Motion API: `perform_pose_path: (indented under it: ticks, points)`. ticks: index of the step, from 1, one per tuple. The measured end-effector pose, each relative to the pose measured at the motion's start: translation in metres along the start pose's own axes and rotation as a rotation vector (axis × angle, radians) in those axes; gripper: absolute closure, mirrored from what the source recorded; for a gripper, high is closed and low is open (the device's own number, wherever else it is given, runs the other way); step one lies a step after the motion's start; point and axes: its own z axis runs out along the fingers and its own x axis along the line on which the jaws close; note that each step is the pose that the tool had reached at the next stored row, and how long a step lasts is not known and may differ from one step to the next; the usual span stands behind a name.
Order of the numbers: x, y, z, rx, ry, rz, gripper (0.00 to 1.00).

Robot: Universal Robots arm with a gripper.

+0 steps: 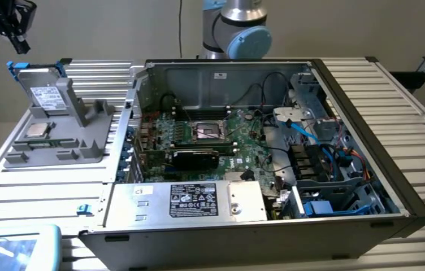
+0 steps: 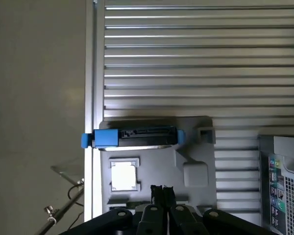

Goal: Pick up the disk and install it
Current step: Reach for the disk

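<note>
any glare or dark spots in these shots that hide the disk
Wrist view: glare washes the processor chip white, but the disk shows plainly. Exterior view: the disk is evenly lit, the claw is a dark silhouette, and the case interior is dimmer.

Exterior view high, angled down over computer case (image 1: pixel 228 79), wrist view straight down (shared: grey fixture (image 2: pixel 188 152) with disk (image 2: pixel 137 136))

The hand (image 2: pixel 161 190) hangs aloft, pointing straight down (its fingers pressed together, holding nothing).
</note>
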Motion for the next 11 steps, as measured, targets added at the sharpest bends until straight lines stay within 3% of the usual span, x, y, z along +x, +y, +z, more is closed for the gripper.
perform_pose_path:
  ticks: [11]
  points:
    - [0.028, 0.0226, 0.0023, 0.0000, 0.0002, -0.004, 0.89]
